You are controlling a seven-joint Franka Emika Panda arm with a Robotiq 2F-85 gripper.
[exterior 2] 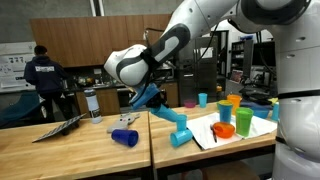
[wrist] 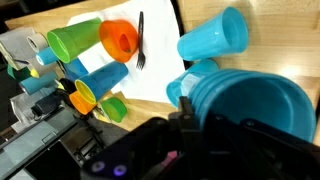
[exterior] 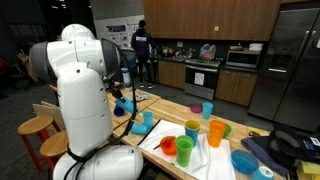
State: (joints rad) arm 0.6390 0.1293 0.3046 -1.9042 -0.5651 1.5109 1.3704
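My gripper [wrist: 198, 112] is shut on the rim of a stack of blue cups [wrist: 250, 105], which fills the right of the wrist view. One dark finger [wrist: 184, 106] presses on the stack's outer wall; the other finger is hidden. In an exterior view the gripper [exterior 2: 140, 98] holds the stack of blue cups [exterior 2: 151, 97] above the wooden table [exterior 2: 80, 150]. Under the stack a light blue cup [wrist: 215, 38] lies on its side. In an exterior view the robot's white arm hides most of the gripper.
A white cloth [wrist: 150, 70] carries a green cup [wrist: 72, 40], an orange cup [wrist: 118, 40] and a fork [wrist: 141, 45]. A dark blue cup [exterior 2: 125, 137] lies on the table, with a light blue cup [exterior 2: 181, 136] nearby. A person [exterior: 142, 45] stands in the kitchen behind.
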